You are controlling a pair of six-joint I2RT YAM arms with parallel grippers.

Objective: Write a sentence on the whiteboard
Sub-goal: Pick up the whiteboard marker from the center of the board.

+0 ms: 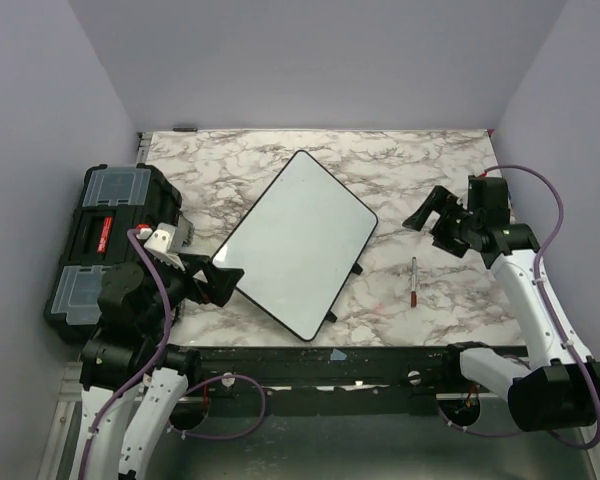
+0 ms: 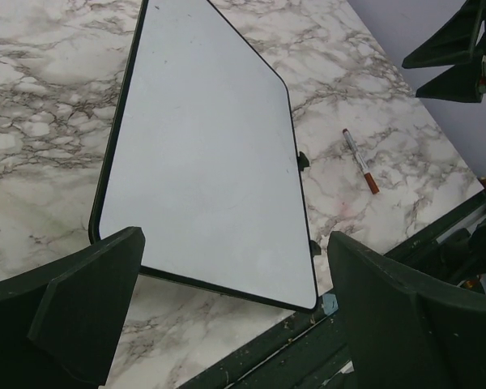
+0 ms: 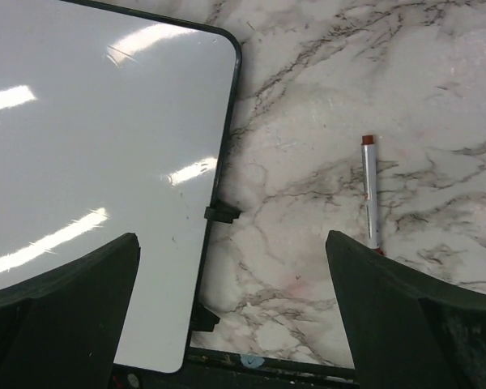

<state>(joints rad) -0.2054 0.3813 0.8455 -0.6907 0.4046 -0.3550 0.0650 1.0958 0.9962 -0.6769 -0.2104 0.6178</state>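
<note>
Top external: whiteboard [image 1: 298,243] lies on the surface [image 1: 420,160], marker [image 1: 414,282] at its three o'clock; left pincer [image 1: 225,280] and right pincer [image 1: 423,210] both released.

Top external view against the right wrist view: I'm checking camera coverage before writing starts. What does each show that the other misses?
Only the top external view shows the black toolbox, the left gripper and the whiteboard in full outline. Only the right wrist view shows bright reflections streaking the board. Both show the blank whiteboard's edge with its small feet, the marker lying on the marble table, and the open right gripper.
</note>
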